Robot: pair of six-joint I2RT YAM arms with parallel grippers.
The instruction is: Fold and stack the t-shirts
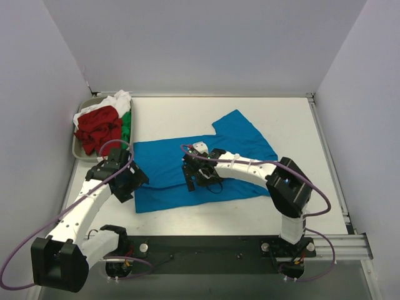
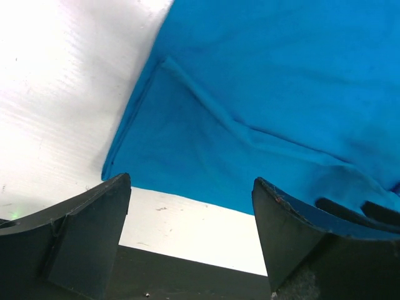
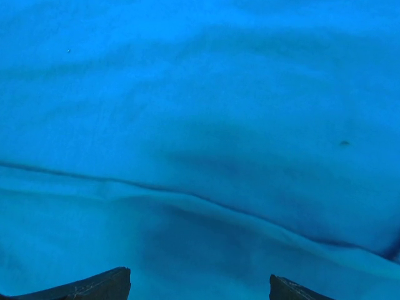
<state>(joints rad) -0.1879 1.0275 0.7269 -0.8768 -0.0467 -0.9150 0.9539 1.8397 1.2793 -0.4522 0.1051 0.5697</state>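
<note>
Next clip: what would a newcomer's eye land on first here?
A bright blue t-shirt spread across the middle of the table dominates, with the right gripper open over its centre and the left gripper open at its left edge. Next comes the heap of red, white and green shirts in the grey tray at the far left corner.
</note>
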